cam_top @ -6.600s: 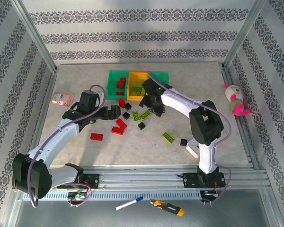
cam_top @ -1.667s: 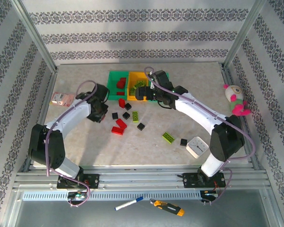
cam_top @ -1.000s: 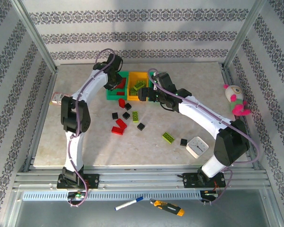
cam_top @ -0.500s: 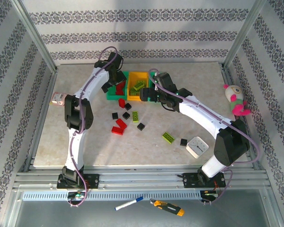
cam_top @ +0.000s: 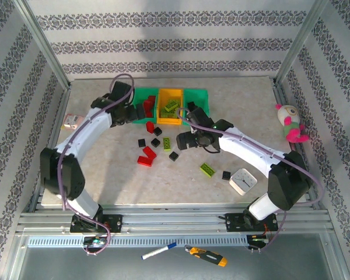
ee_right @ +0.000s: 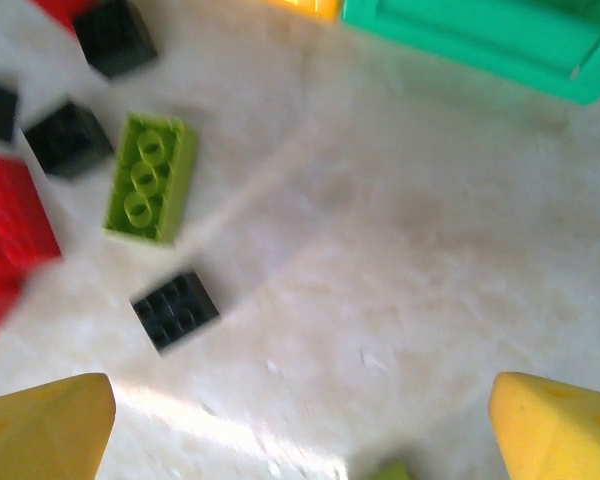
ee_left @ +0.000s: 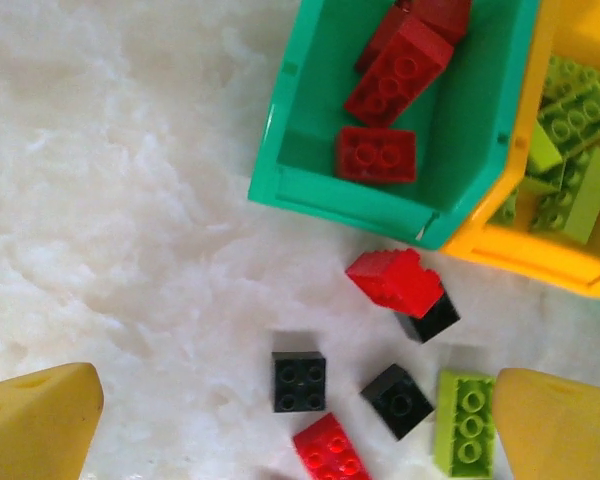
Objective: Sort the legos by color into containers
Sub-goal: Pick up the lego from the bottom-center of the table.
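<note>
The tabletop is a pale stone-look slab [ee_left: 130,200], mottled and mostly matt with a soft sheen. The green open-top plastic bin [ee_left: 380,208] and the orange-yellow plastic bin [ee_left: 540,264] are smooth, a bit glossy on the rims. The red studded plastic bricks [ee_left: 378,155], lime green studded brick [ee_right: 150,178] and black square brick [ee_right: 175,310] are all hard moulded plastic with a light gloss. The yellow finger pads [ee_left: 35,420] look matt, kinda foamy. The silver rail frame [cam_top: 181,217] is dull metal, and the white-and-pink toy [cam_top: 290,123] is fuzzy plush.
</note>
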`<state>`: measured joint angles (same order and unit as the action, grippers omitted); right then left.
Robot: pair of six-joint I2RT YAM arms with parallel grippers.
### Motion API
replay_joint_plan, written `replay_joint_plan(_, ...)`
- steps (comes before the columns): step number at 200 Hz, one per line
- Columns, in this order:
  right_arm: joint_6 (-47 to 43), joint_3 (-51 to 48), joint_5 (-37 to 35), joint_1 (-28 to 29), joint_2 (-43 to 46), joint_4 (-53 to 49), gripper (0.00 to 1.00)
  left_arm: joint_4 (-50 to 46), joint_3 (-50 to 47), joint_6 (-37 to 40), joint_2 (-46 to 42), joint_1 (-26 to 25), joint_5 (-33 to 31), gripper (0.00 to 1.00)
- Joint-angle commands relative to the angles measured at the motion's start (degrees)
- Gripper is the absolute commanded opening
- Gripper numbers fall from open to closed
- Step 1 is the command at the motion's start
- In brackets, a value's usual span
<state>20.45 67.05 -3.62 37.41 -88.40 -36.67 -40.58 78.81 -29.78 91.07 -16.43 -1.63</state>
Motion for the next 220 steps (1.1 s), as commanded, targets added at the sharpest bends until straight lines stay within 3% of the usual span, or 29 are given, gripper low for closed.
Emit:
replay_joint_plan(1, -7.76, -1.99, -0.57, 0.9, 1.02, -8.82, 0.96, 12.72, -9.6, 12.46, -7.33, -2.89, 2.05, 0.99)
replay_joint_plan(39, -15.7, -4.11, -0.42, 1.12, -2.1, -12.47, 0.95, 27.79, -27.15, 22.4, -19.11, -4.89, 16.02, 0.99)
replay_joint_plan(111, -18.34, -1.21, -0.01, 3.01, -14.61, -17.51, 0.83, 29.89, -34.12, 34.27, -22.78, -7.91, 22.9, 0.99)
replay_joint_plan(144, -18.54, -1.11, -0.05, 2.95, -17.55, -18.13, 0.68, 30.53, -34.95, 35.38, -22.44, -8.01, 24.24, 0.99)
replay_joint_plan(175, -18.15, -0.74, -0.5, 2.95, -17.82, -18.17, 0.46, 31.36, -35.27, 35.73, -22.06, -8.09, 24.68, 0.99)
replay_joint_plan(220, -17.08, 1.09, -1.48, 2.93, -16.36, -18.27, 0.31, 32.82, -35.41, 35.42, -21.81, -8.06, 24.74, 0.99)
